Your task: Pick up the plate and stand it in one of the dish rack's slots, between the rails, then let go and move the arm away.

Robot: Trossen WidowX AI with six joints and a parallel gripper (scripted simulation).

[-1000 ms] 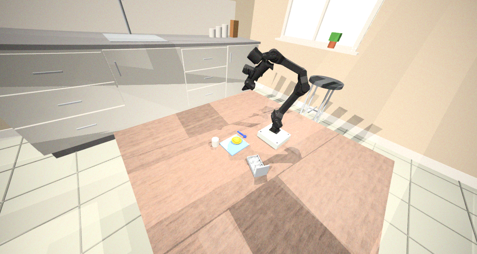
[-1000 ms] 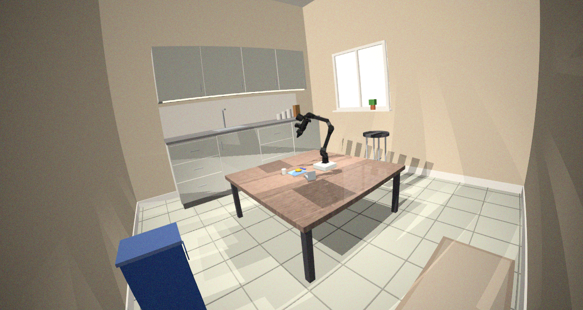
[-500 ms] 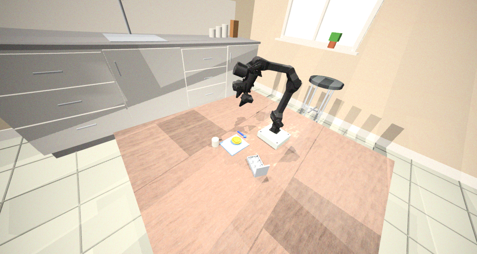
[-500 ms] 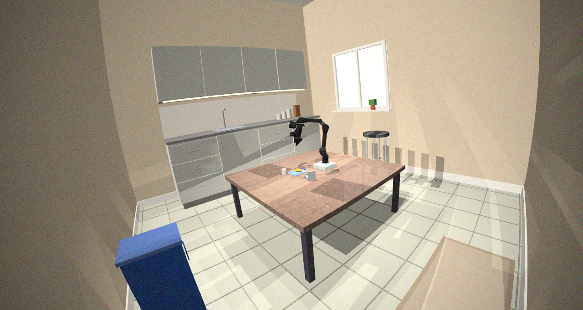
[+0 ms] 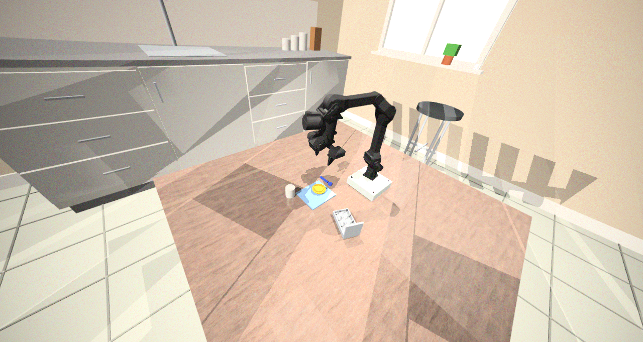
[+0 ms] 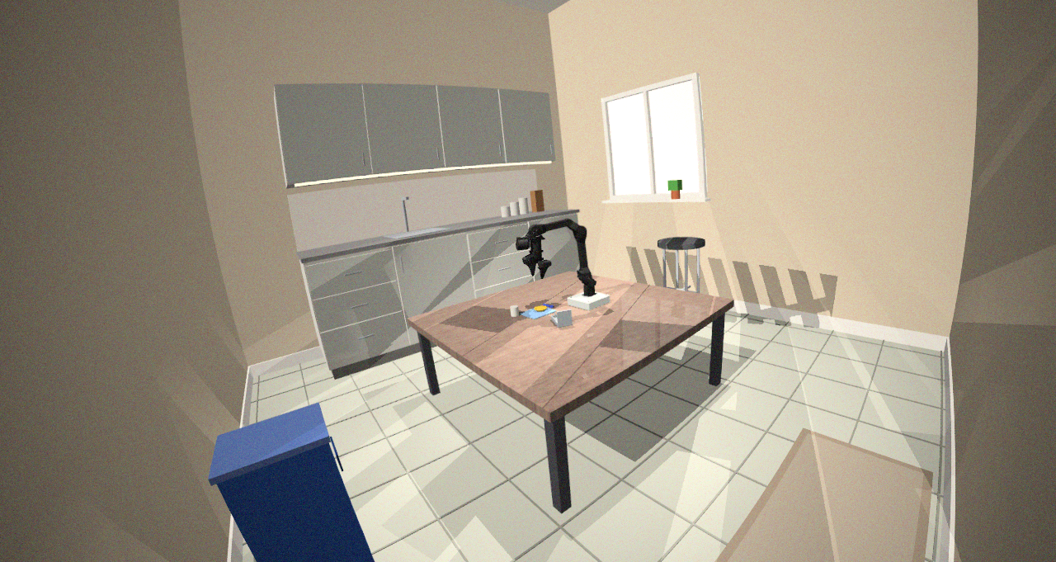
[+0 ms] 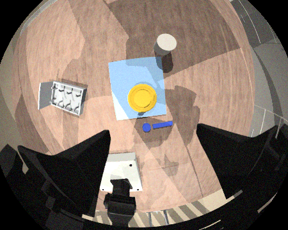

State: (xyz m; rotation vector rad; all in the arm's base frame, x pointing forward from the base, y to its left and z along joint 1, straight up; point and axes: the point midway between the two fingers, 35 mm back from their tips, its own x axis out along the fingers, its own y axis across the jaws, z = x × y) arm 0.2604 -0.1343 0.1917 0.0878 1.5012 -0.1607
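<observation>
The jaws (image 5: 323,159) (image 6: 537,271) are released, pointing down above the worktop (image 5: 323,268) (image 6: 516,359) (image 7: 99,48) with nothing between them. Below them, in the wrist view, the yellow plate (image 5: 318,188) (image 6: 540,308) (image 7: 142,98) lies flat on a light blue cloth (image 5: 310,201) (image 6: 533,314) (image 7: 121,80), near one edge of it. A blue spoon (image 5: 325,181) (image 6: 549,306) (image 7: 162,124) lies beneath the jaws too, just beside the cloth on the side toward the arm's white base (image 5: 359,187) (image 6: 583,304) (image 7: 134,179). Beyond the plate from the jaws, a white cup (image 5: 290,191) (image 6: 514,310) (image 7: 166,44) stands upright near a corner of the cloth. The dish rack (image 5: 354,230) (image 6: 563,318) (image 7: 45,95) stands off to one side of the jaws, apart from the cloth, its upright panel at the end farther from the plate. Between plate and rack, no object stands in the way; the spoon and cup are the plate's closest neighbours.
</observation>
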